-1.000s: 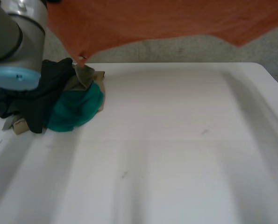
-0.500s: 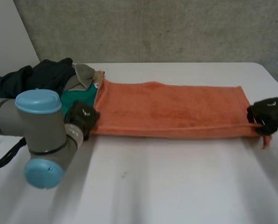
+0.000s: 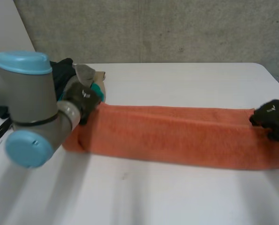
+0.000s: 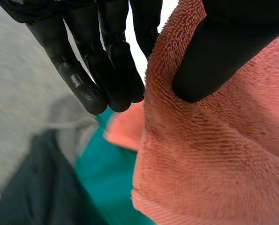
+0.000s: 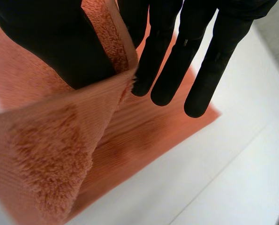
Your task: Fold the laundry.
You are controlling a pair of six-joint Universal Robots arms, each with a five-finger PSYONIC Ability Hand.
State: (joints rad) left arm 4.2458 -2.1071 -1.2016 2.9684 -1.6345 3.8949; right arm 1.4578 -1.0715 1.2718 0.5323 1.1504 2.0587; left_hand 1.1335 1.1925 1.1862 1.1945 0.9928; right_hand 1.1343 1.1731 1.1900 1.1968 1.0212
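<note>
**Both hands pinch an orange towel stretched across the table**

Nearest us the white table (image 3: 167,197) is smooth and bare. The left arm (image 3: 29,112), grey with light-blue caps, bends over its left side.

Behind that bare strip we see the towel (image 3: 177,138), a long, narrow orange band running almost from one side of the table to the other. It is thick terry with a looped, fuzzy nap.

The left hand (image 3: 83,101) has the towel's left end at its far corner. In its wrist view the thumb (image 4: 223,47) bears down on the plush edge while the straight fingers (image 4: 106,65) stand on the other side of it, so the hand grips the cloth in a pinch.

The right hand (image 3: 272,117) has the right end in the same way. There the thumb (image 5: 55,42) clamps a raised edge against the straight fingers (image 5: 186,51), and a lower layer of towel lies flat on the table beneath.

Just beyond the left hand sits a rumpled pile (image 3: 78,77) of laundry: a teal cloth (image 4: 106,173), a black garment (image 4: 41,187) and a beige piece (image 3: 85,74), heaped together.

Farthest off stands a rough, grey wall (image 3: 153,28).
</note>
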